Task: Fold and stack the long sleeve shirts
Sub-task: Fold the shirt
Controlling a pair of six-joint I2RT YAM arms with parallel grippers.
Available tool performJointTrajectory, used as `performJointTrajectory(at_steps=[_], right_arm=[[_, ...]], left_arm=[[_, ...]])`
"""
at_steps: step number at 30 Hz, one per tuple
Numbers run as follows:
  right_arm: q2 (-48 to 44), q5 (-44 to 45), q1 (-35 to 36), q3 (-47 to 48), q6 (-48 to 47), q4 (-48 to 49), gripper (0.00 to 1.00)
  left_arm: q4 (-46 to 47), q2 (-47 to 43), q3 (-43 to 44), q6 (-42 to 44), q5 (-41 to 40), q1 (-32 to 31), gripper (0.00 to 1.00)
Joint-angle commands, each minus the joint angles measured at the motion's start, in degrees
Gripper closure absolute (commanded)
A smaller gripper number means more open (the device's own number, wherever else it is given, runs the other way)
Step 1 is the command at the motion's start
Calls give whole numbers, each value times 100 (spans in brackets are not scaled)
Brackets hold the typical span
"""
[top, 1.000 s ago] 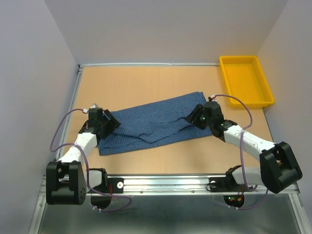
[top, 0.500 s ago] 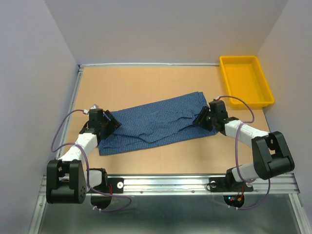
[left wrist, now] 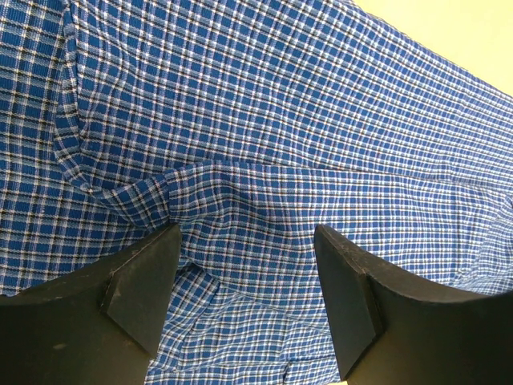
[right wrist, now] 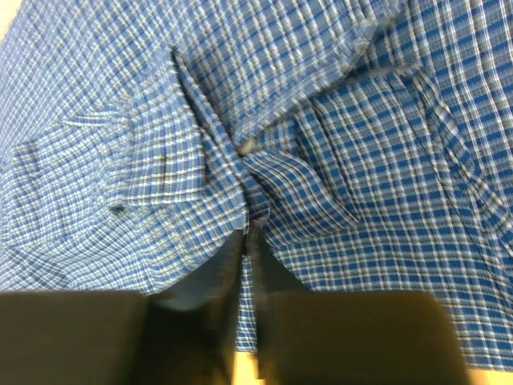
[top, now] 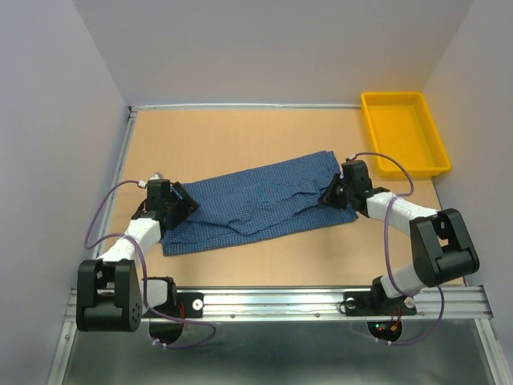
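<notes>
Shirt (top: pixel 256 204), blue check, spread crumpled on bench (top: pixel 240 136). My right jaws clench a pinched fold at its right end; my left jaws gape, straddling a ridge.

The left arm (top: pixel 128 239) and right arm (top: pixel 403 214) share white shells, bulky black joints and looping purple cables (top: pixel 100 212); the fingers (left wrist: pixel 138 289) are matte black wedges.

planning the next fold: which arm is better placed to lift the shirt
Right. The right arm has its jaws shut on a pinch of the shirt; the left arm has open jaws astride a cloth ridge.
</notes>
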Motion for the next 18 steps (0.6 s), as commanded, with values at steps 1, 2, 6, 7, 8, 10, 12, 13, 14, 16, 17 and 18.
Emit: performJointTrajectory(at_steps=[1, 2, 6, 7, 8, 10, 12, 13, 14, 16, 17, 18], right_arm=[[-53, -47, -21, 409, -174, 280, 95], [-79, -30, -30, 401, -191, 272, 99], [-290, 189, -21, 409, -393, 202, 100], [-334, 286, -30, 453, -498, 114, 99], [-369, 391, -30, 471, -543, 70, 99], [-448, 699, -39, 515, -683, -35, 99], [-449, 1005, -39, 524, -797, -71, 99], [-449, 1094, -39, 524, -824, -115, 99], [-449, 1165, -48, 524, -850, -115, 99], [-405, 1332, -48, 550, -921, -106, 96], [-361, 1350, -48, 593, -956, -124, 94], [-335, 1368, -48, 672, -1000, -124, 93]], left_arm=[[112, 50, -111, 102, -35, 2, 21], [112, 41, -111, 102, -27, 2, 21], [112, 32, -103, 102, -35, 2, 21], [120, 15, -94, 111, -35, 2, 21], [112, 15, -85, 111, -27, 2, 21], [103, 6, -85, 102, -35, 2, 21], [103, 23, -94, 111, -44, 2, 21], [112, 23, -94, 111, -44, 11, 21], [103, 32, -94, 111, -53, 11, 21], [120, 41, -102, 120, -44, 11, 21], [120, 41, -102, 120, -44, 2, 21], [120, 41, -111, 120, -53, 11, 21]])
